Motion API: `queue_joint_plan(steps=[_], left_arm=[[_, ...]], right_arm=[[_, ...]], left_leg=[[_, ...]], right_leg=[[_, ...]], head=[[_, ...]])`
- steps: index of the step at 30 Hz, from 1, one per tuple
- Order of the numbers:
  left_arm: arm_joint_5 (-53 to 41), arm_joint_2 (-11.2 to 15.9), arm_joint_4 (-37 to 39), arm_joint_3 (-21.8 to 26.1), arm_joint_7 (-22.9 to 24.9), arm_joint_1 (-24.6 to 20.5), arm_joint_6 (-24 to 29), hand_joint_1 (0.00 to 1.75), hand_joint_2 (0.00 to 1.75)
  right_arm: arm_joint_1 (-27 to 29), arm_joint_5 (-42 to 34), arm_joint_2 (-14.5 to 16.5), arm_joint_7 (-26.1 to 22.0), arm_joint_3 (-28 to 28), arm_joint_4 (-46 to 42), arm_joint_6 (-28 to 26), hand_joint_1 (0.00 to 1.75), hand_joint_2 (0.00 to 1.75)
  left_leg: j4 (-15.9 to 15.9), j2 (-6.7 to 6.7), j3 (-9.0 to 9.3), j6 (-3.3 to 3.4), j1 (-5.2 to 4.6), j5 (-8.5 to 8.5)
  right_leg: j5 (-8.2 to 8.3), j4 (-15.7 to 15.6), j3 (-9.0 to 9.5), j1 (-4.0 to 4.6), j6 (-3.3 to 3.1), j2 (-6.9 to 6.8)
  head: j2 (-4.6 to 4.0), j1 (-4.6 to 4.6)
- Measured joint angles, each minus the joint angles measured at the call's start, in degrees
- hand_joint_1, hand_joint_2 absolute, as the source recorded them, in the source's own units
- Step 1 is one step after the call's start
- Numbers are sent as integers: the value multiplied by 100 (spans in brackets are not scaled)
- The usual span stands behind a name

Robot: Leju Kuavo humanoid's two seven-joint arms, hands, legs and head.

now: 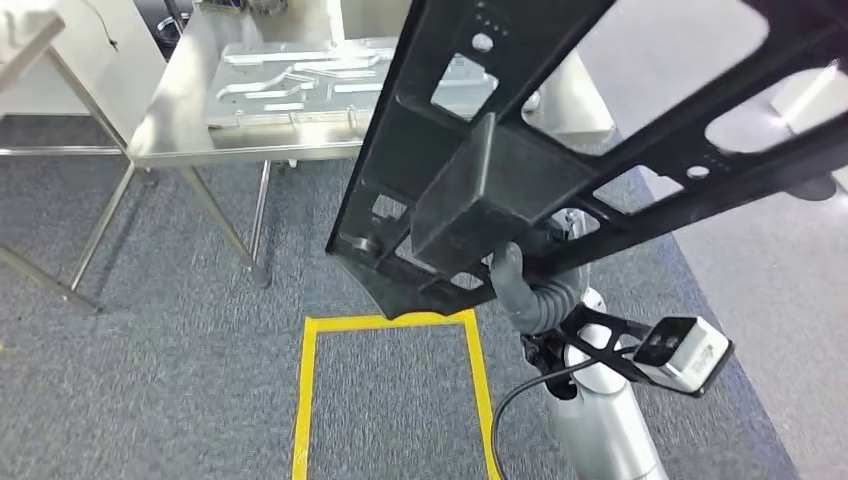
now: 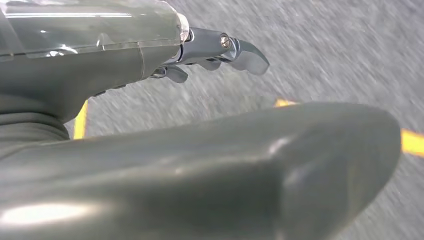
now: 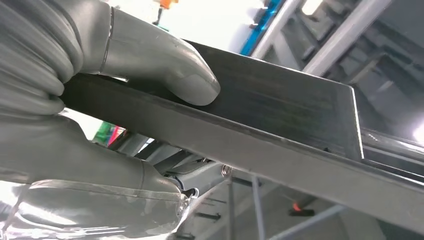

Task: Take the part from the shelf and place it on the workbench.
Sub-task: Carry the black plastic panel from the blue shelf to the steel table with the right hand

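**Black part held up in the right hand**

The right hand [image 3: 100,100] grips the black part [image 1: 520,170], its thumb [image 3: 165,65] pressed on one face and the fingers wrapped beneath. The part rises from the hand, up and across. Beyond it stands the steel surface [image 1: 190,100]; below the hand lies yellow floor tape [image 1: 305,400]. The left hand [image 2: 215,50] holds nothing, fingers loosely spread above carpet [image 2: 325,40].

We've got a steel workbench [image 1: 190,120] standing on grey carpet [image 1: 150,380], with a silvery stamped metal panel [image 1: 300,85] lying flat on it. Near the workbench's legs, a yellow tape rectangle [image 1: 305,390] marks the carpet.
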Motion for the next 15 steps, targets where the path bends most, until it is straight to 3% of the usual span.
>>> queue_joint_plan(steps=[3, 4, 5, 6, 8, 9, 10, 13, 15], left_arm=[[5, -6, 0, 2, 0, 25, 3, 0, 0], [5, -5, 0, 3, 1, 37, 8, 0, 0], [5, -5, 0, 5, 1, 45, 11, 0, 0], [6, -5, 0, 6, 1, 49, 13, 0, 0], [10, -3, 0, 8, 1, 65, 16, 0, 0], [12, -2, 0, 10, 1, 72, 20, 0, 0], [13, -1, 0, 12, 0, 81, 25, 0, 0], [8, -3, 0, 13, -17, 80, 27, 0, 0], [3, -5, 0, 13, -32, 71, 21, 0, 0]], right_arm=[[-1, -18, 4, 167, -1, 27, -48, 175, 175], [5, -25, 4, 207, -1, 42, -65, 175, 175], [9, -33, 4, 232, -1, 55, -77, 175, 175], [11, -46, 4, 252, -1, 66, -87, 175, 175], [9, -72, 3, 323, 1, 91, -118, 175, 175], [7, -83, 3, 383, 2, 111, -148, 175, 175], [6, -86, 2, 456, 3, 136, -185, 175, 175], [-14, -70, -10, 603, -13, 189, -296, 175, 175], [-46, -60, -27, 620, -33, 200, -325, 175, 175]], left_leg=[[950, -5, -731, -44, 7, -336], [1029, -5, -898, -53, 7, -381], [927, -5, -984, -55, 7, -314], [660, -4, -993, -50, 7, -104], [-33, -3, -921, -10, -6, 543], [-265, -4, -886, 19, -22, 772], [-388, -8, -872, 53, -41, 897], [-503, -34, -750, 165, -45, 861], [-598, -51, -597, 217, -26, 814]], right_leg=[[-174, -5, 204, 17, -43, 34], [-238, -4, 282, 20, -42, 51], [-307, -4, 373, 21, -34, 64], [-383, -4, 476, 19, -22, 72], [-536, -2, 647, 21, 16, 80], [-594, -6, 694, 24, 46, 87], [-628, -18, 728, 25, 81, 94], [-595, 69, 742, 21, 200, 92], [-603, 476, 522, 1, 258, 77]], head=[[1, -1], [1, 0], [1, 0], [1, 0], [1, 1], [1, 1], [1, 0], [1, 0], [1, 1]])
